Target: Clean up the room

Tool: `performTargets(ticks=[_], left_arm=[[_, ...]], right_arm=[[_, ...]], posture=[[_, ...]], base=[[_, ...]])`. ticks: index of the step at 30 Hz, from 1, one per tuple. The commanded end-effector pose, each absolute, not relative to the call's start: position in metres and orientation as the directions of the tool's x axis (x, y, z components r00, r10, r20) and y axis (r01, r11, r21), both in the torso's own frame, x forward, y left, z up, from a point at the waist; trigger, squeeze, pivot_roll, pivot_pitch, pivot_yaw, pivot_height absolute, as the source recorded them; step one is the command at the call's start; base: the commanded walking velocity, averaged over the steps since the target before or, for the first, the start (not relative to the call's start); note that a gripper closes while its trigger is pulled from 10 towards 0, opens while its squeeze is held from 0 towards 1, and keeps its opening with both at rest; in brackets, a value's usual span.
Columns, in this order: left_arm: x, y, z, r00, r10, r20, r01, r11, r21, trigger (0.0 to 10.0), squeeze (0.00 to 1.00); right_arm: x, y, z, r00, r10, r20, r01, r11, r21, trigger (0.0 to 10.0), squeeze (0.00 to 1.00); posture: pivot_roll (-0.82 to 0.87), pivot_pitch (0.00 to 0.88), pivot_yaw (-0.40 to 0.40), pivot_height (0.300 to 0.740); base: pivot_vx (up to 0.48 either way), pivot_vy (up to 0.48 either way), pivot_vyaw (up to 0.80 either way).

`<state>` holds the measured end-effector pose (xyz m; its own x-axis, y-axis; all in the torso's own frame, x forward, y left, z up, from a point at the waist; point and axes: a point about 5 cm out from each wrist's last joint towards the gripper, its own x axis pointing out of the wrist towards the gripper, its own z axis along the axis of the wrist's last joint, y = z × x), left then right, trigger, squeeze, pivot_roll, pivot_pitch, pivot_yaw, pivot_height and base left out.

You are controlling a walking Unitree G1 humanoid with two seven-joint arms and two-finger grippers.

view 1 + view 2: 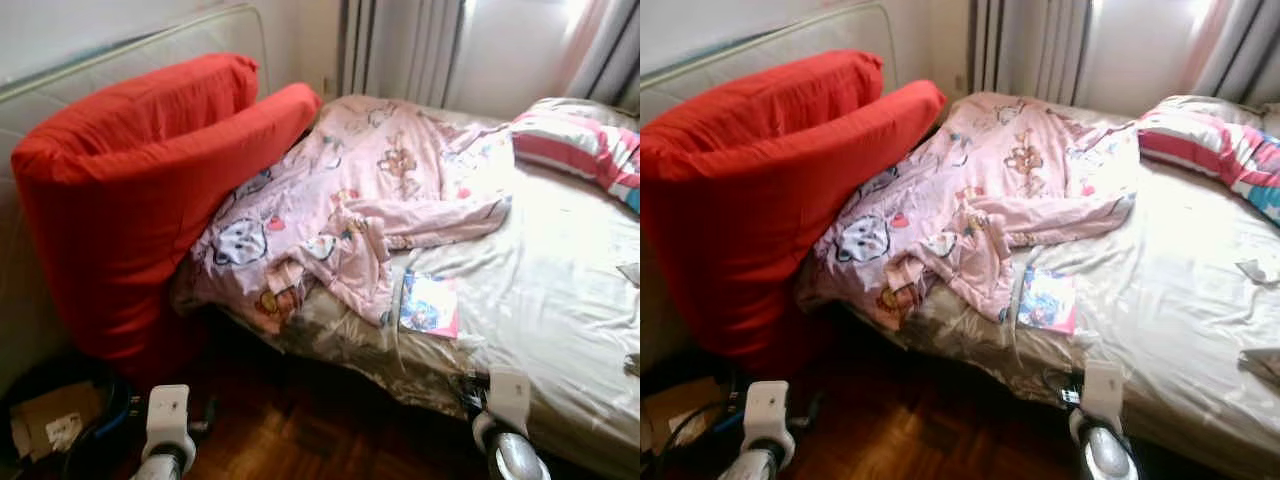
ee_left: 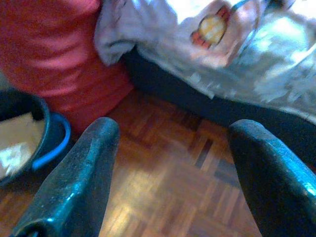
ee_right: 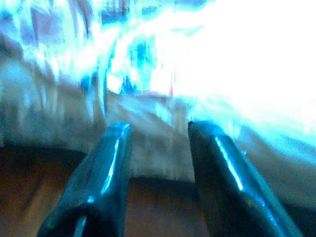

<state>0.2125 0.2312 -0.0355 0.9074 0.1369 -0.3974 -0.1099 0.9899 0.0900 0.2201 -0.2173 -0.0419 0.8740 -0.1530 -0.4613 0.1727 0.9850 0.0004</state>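
A crumpled pink cartoon-print quilt (image 1: 370, 190) lies across the near left part of the bed and hangs over its edge. A big red folded duvet (image 1: 140, 180) leans against the headboard (image 1: 120, 55). A colourful booklet (image 1: 430, 305) rests on the beige sheet (image 1: 560, 280) near the bed's edge. A pink-striped pillow (image 1: 580, 150) lies at the far right. My left gripper (image 2: 173, 143) is open and high over the parquet floor. My right gripper (image 3: 158, 133) is open, holds nothing, and points at the bed's side just below the booklet.
A dark blue-rimmed bin (image 2: 29, 143) holding cardboard stands on the floor under the red duvet. Two small objects (image 1: 630, 272) lie at the bed's right edge. Curtains (image 1: 400, 45) hang behind the bed. Wooden floor (image 1: 300, 430) runs along the bed's near side.
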Motion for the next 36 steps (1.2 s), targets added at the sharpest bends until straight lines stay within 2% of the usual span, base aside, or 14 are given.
performTargets(ticks=[1,7,11,18,24,36], left_arm=[[0.22,0.238,-0.023,0.937,0.148,-0.316,-0.126,0.988,0.09,10.0,0.0],[0.213,0.241,-0.012,0.968,0.123,-0.22,-0.108,0.991,0.082,10.0,0.0],[0.205,0.244,-0.013,0.966,0.156,-0.206,-0.143,0.987,0.078,10.0,0.0],[0.205,0.249,-0.021,0.943,0.178,-0.282,-0.169,0.984,0.059,10.0,0.0],[0.205,0.242,-0.026,0.938,0.161,-0.308,-0.153,0.987,0.052,10.0,0.0],[0.205,0.236,-0.029,0.932,0.158,-0.326,-0.155,0.987,0.037,10.0,0.0]], right_arm=[[0.223,-0.218,-0.037,0.896,-0.14,-0.422,0.157,0.988,0.006,10.0,0.0],[0.223,-0.216,-0.03,0.932,-0.129,-0.339,0.135,0.991,-0.006,10.0,0.0],[0.215,-0.224,-0.033,0.917,-0.197,-0.348,0.216,0.976,0.016,10.0,0.0],[0.199,-0.226,-0.052,0.847,-0.219,-0.485,0.255,0.967,0.009,10.0,0.0],[0.195,-0.225,-0.054,0.837,-0.213,-0.503,0.256,0.966,0.016,10.0,0.0],[0.193,-0.222,-0.058,0.821,-0.21,-0.531,0.274,0.961,0.042,10.0,0.0]], posture=[[0.03,0.0,-0.006,0.74],[0.02,0.002,-0.028,0.74],[0.04,0.021,-0.032,0.74],[0.05,0.043,-0.027,0.74],[0.04,0.065,-0.036,0.74],[0.04,0.088,-0.042,0.74]], base=[[0.0,0.0,0.0],[0.0,0.0,0.0],[0.0,0.0,0.0],[0.0,0.0,0.0],[0.0,0.0,0.0],[0.299,0.0,0.0]])
